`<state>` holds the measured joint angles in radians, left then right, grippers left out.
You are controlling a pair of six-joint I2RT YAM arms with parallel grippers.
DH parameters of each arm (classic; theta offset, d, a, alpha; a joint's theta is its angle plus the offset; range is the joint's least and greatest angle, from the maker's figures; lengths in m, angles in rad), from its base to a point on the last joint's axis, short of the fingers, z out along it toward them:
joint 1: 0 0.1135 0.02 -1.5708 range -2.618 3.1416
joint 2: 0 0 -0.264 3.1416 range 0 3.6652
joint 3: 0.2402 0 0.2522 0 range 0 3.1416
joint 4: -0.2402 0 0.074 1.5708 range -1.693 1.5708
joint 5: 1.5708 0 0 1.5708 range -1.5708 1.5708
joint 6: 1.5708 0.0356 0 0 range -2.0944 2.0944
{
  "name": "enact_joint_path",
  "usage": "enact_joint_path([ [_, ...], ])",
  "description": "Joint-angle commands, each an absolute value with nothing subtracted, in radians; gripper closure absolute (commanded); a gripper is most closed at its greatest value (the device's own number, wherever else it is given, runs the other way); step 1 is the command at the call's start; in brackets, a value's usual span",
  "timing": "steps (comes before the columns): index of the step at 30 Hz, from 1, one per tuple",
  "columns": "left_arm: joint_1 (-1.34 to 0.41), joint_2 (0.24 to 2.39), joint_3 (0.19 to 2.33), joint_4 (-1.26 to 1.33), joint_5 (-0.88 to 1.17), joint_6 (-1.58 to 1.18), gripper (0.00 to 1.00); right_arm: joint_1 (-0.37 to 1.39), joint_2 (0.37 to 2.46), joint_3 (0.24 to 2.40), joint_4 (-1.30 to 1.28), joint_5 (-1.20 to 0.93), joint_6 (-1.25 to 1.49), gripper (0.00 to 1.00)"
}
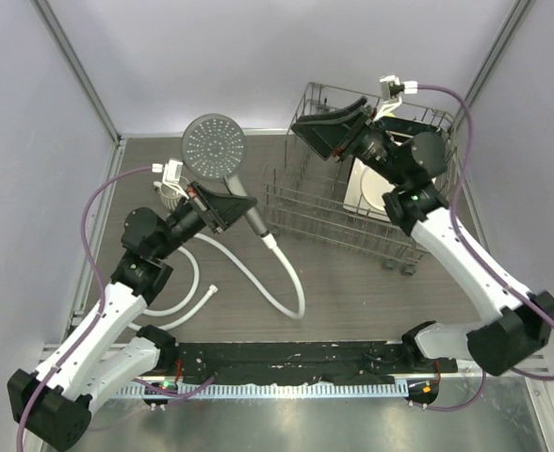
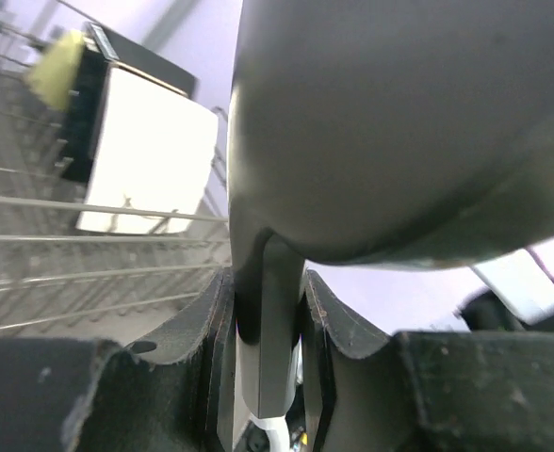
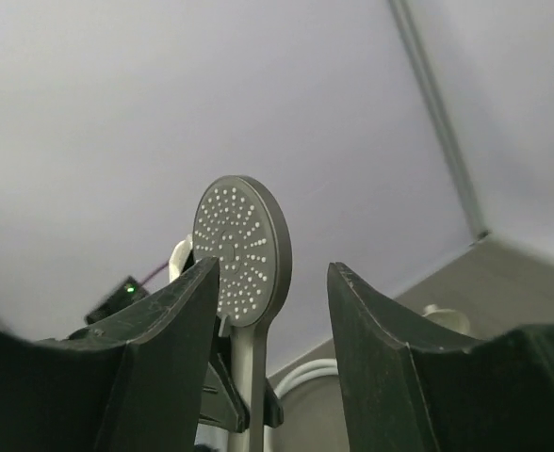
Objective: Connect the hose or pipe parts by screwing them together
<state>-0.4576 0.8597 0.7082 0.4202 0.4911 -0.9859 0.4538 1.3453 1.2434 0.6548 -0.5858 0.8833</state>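
Observation:
My left gripper (image 1: 222,202) is shut on the straight handle of the grey shower head (image 1: 214,143), holding it raised with its perforated face up. In the left wrist view the handle (image 2: 269,320) is squeezed between both jaws, and the head's back fills the top. The white hose (image 1: 291,292) meets the handle's lower end at a white connector, then curls over the table to a free end (image 1: 211,290). My right gripper (image 1: 329,127) hangs open and holds nothing, raised over the rack. It faces the shower head (image 3: 239,250), which stands well beyond its fingers.
A wire dish rack (image 1: 352,226) fills the right middle of the table, with a white plate (image 1: 371,193) in it under my right arm. Purple cables loop beside both arms. Pale walls close in the back and both sides.

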Motion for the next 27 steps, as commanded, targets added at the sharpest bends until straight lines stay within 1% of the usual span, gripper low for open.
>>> enact_joint_path([
  [1, -0.446, 0.782, 0.81, 0.146, 0.25, -0.796, 1.0, 0.565, 1.224, 1.336, 0.205, -0.349, 0.188, 0.44],
  [2, -0.446, 0.776, 0.834, 0.08, 0.191, -0.773, 1.0, 0.625, 1.204, 1.342, 0.105, -0.289, 0.085, 0.42],
  [3, -0.446, 0.772, 0.847, 0.051, 0.158, -0.764, 1.0, 0.682, 1.2, 1.348, 0.062, -0.126, -0.002, 0.41],
  [4, -0.446, 0.764, 0.86, 0.023, 0.135, -0.758, 1.0, 0.739, 1.201, 1.364, 0.028, -0.064, -0.118, 0.39],
  [5, -0.445, 0.762, 0.888, -0.035, 0.114, -0.746, 1.0, 0.853, 1.206, 1.37, -0.023, -0.005, -0.255, 0.38],
  [7, -0.445, 0.755, 0.913, -0.08, 0.054, -0.738, 1.0, 0.94, 1.198, 1.344, -0.008, 0.137, -0.336, 0.36],
  [8, -0.445, 0.749, 0.929, -0.116, 0.034, -0.738, 1.0, 0.997, 1.192, 1.326, 0.055, 0.159, -0.378, 0.33],
  [10, -0.446, 0.735, 0.937, -0.13, -0.021, -0.738, 1.0, 1.055, 1.161, 1.252, 0.122, 0.202, -0.425, 0.29],
  [11, -0.446, 0.721, 0.942, -0.149, -0.038, -0.741, 1.0, 1.083, 1.152, 1.232, 0.165, 0.213, -0.458, 0.25],
  [12, -0.446, 0.715, 0.945, -0.159, -0.054, -0.744, 1.0, 1.138, 1.147, 1.214, 0.181, 0.225, -0.519, 0.23],
  [14, -0.445, 0.7, 0.954, -0.19, -0.093, -0.747, 1.0, 1.193, 1.155, 1.174, 0.212, 0.287, -0.596, 0.19],
  [15, -0.446, 0.695, 0.957, -0.195, -0.106, -0.747, 1.0, 1.237, 1.161, 1.158, 0.227, 0.31, -0.67, 0.19],
  [18, -0.445, 0.675, 0.965, -0.216, -0.136, -0.753, 1.0, 1.323, 1.196, 1.112, 0.284, 0.408, -0.753, 0.18],
  [22, -0.445, 0.658, 0.971, -0.222, -0.156, -0.769, 1.0, 1.379, 1.246, 1.076, 0.359, 0.488, -0.807, 0.18],
  [27, -0.445, 0.653, 0.979, -0.241, -0.16, -0.79, 1.0, 1.401, 1.287, 1.065, 0.423, 0.509, -0.808, 0.23],
])
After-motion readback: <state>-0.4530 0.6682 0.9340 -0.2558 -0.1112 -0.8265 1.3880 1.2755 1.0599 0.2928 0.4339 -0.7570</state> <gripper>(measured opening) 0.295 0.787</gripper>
